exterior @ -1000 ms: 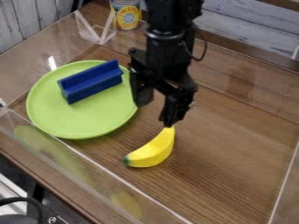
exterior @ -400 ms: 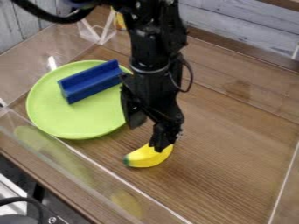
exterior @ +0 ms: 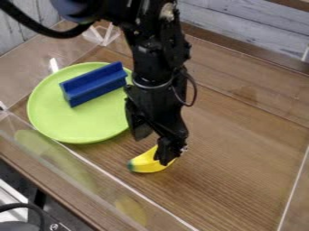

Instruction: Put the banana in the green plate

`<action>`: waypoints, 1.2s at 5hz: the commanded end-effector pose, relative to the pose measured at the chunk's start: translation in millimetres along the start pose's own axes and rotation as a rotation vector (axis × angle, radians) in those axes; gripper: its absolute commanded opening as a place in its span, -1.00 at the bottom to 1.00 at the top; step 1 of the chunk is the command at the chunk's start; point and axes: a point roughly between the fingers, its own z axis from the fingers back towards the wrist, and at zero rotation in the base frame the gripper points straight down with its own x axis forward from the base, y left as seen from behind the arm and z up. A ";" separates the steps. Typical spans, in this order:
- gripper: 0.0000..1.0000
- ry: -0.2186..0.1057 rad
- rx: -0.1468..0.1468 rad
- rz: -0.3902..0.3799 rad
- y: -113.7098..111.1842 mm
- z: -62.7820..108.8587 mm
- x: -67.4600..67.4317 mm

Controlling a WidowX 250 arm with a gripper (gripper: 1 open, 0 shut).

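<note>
The yellow banana point(exterior: 147, 163) lies on the wooden table just right of the green plate point(exterior: 60, 117), and only its lower end shows below my gripper. My black gripper point(exterior: 158, 144) has come down over the banana with its jaws open, one finger on each side of its upper part. Nothing is lifted. On the lime-green round plate rests a blue rectangular block point(exterior: 94, 83).
A clear plastic wall point(exterior: 72, 185) runs along the front and left of the table. A clear stand sits at the back. Bare wood stretches to the right.
The gripper has dropped lower and slightly left, from above the banana to around its upper half, hiding most of it. The jaws stay open. The banana has not moved.
</note>
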 end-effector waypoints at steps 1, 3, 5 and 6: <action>1.00 -0.021 -0.005 0.002 0.3 -2.7 1.5; 1.00 -0.025 -0.016 0.013 2.6 -11.8 -0.1; 1.00 -0.027 -0.022 0.025 5.5 -17.9 -1.8; 1.00 -0.027 -0.022 0.028 7.1 -19.7 -2.4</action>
